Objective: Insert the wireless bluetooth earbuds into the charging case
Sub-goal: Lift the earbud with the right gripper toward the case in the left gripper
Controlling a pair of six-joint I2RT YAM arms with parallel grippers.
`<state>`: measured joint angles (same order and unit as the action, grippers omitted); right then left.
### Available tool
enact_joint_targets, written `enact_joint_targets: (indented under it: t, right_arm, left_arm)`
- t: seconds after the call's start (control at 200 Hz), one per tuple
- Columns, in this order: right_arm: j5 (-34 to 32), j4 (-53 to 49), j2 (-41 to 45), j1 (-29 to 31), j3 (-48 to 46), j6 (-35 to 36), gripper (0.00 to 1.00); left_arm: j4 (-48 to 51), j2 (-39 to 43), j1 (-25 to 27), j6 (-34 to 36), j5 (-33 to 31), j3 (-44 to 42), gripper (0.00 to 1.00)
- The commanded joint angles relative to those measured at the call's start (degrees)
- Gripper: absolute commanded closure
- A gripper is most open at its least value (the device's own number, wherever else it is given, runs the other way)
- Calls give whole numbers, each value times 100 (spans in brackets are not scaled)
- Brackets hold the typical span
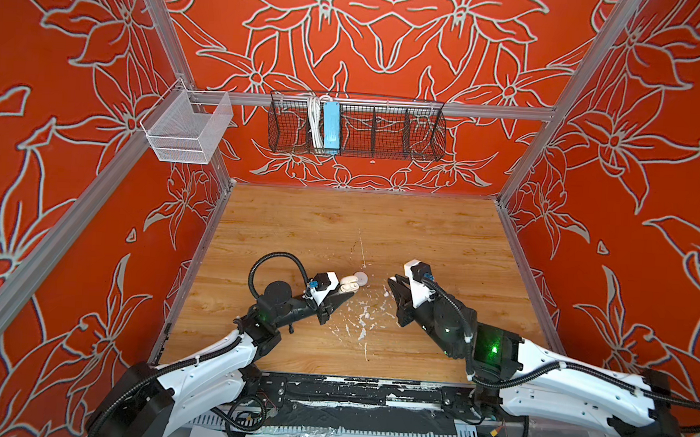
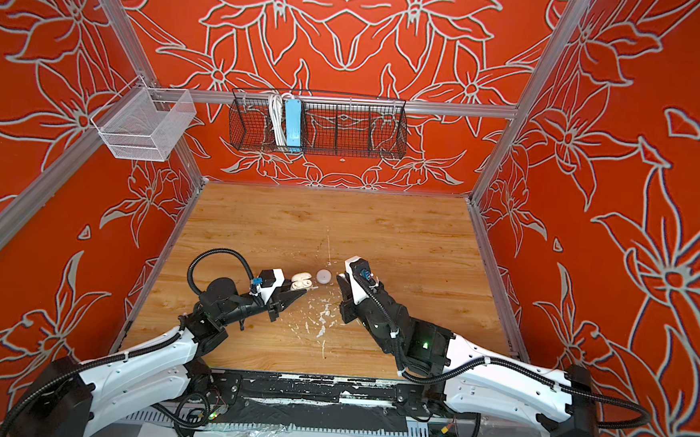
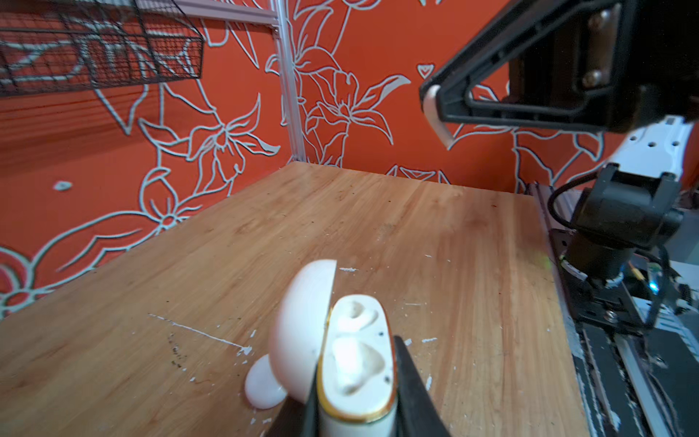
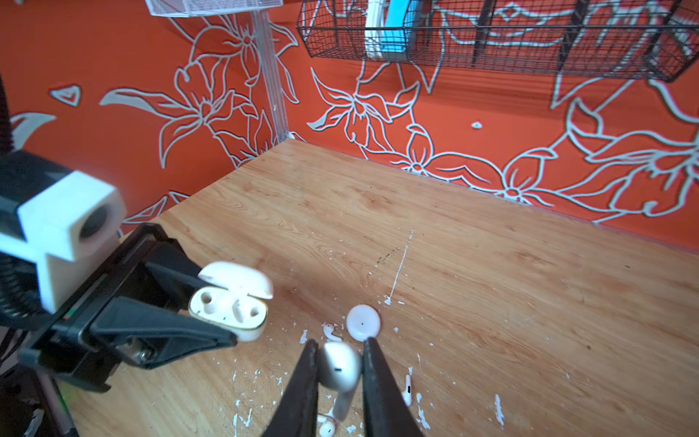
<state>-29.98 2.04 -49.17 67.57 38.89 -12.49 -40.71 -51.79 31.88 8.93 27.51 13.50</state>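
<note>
So the wooden table (image 1: pixel 339 227) is scuffed, with white flecks (image 1: pixel 362 334) around the middle. The left gripper (image 3: pixel 357 374) is clamped on the charging case (image 4: pixel 227 308), one finger on each side of the base, lid flipped open (in both top views it sits just left of the round white puck (image 1: pixel 360 277), which lies flat on the wood). The right gripper (image 4: pixel 339 342) is pinched tight on an earbud (image 4: pixel 340 369), stem running back between the fingers, near the case but not touching it. A loose earbud (image 4: pixel 407 391) lies on the table just beside the right fingers.
</note>
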Motion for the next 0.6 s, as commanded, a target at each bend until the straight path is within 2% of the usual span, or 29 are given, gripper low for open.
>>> enact_joint_targets:
  t: [0.0,0.175,0.29,0.49,0.596]
  right_arm:
    - [164,602,-34,22,-10,53,79]
    - [762,44,-592,24,969,-208,79]
    - [1350,472,-775,24,1014,-141,79]
    - [1401,720,-940,24,861,31,79]
    - [1496,1246,-857,24,534,159,79]
  left_arm:
    - [-292,159,11,-21,-390,-109,100]
    - [-259,317,12,-322,-813,-145,100]
    - [-347,276,14,-761,-1327,-87,100]
    - [-649,-85,11,-733,-298,24,100]
    - [-1502,-278,21,-629,24,-331,100]
